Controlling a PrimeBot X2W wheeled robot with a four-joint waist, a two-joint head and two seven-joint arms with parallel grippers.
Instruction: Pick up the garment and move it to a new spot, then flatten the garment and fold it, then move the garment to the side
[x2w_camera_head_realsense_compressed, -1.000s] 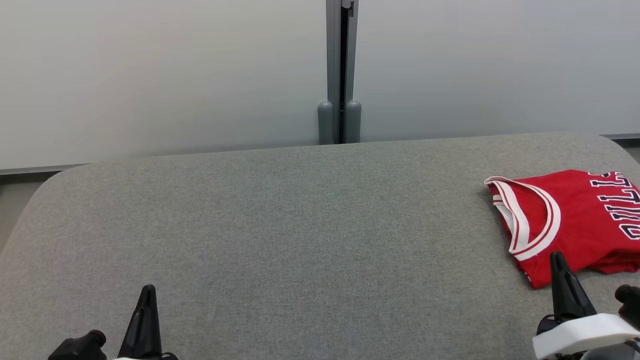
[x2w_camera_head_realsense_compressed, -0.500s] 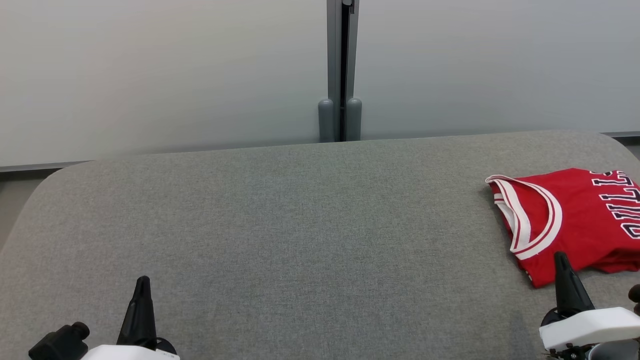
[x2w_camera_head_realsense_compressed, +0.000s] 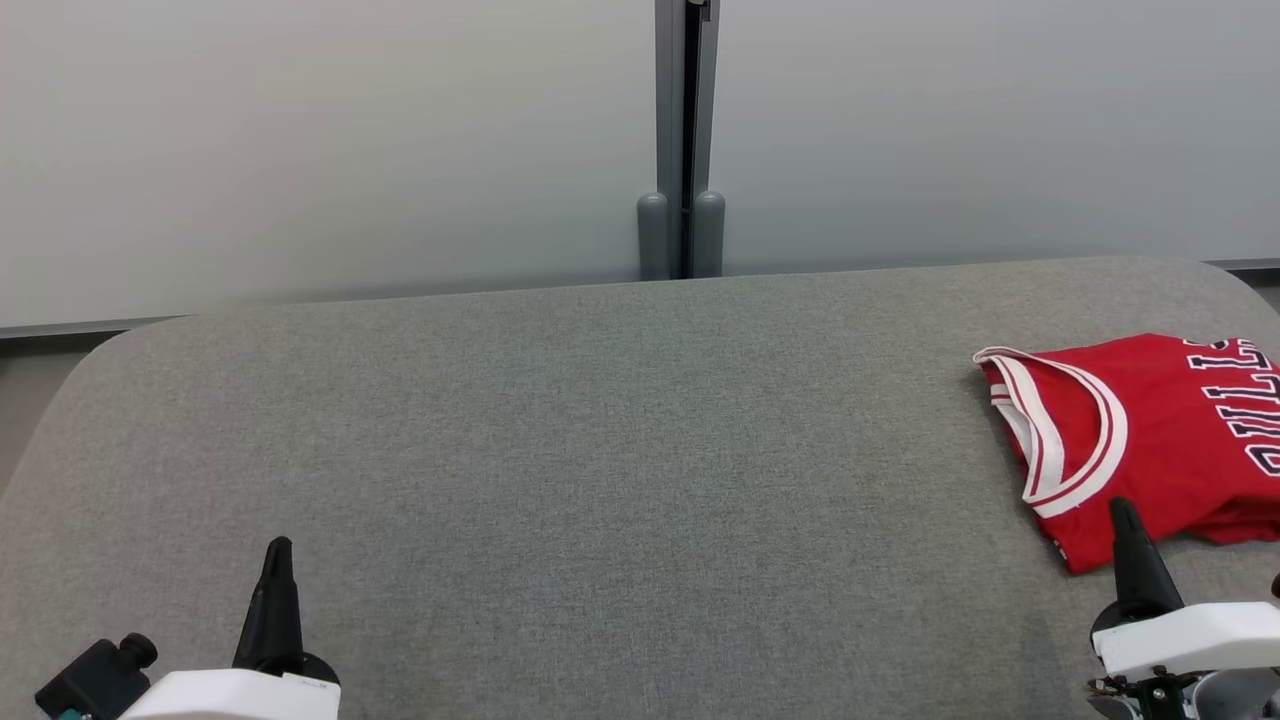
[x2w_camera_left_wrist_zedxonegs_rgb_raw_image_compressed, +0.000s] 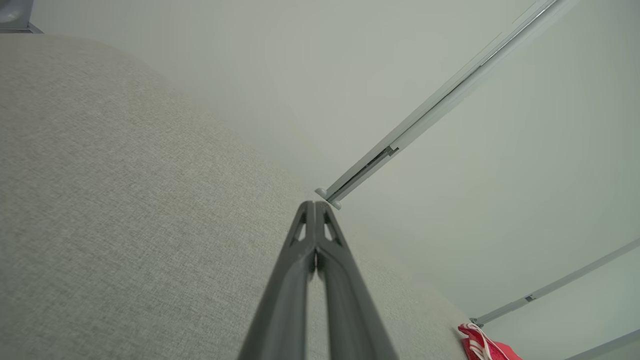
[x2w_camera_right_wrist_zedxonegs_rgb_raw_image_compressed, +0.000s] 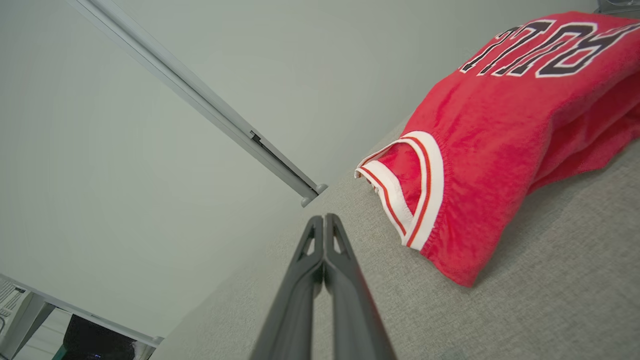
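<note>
The red garment (x2w_camera_head_realsense_compressed: 1150, 430) is seen folded at the right end of the tabletop (x2w_camera_head_realsense_compressed: 600, 450), so the last step, moving it to the side, is judged nearly done. The left pincer (x2w_camera_head_realsense_compressed: 279, 548) is held at the near left edge of the tabletop and the right pincer (x2w_camera_head_realsense_compressed: 1121, 506) at the near right edge, each with fingers pressed together on nothing, the right one close to the garment but apart from it. The right pincer should be kept off the garment, so the fold is not pulled open.
</note>
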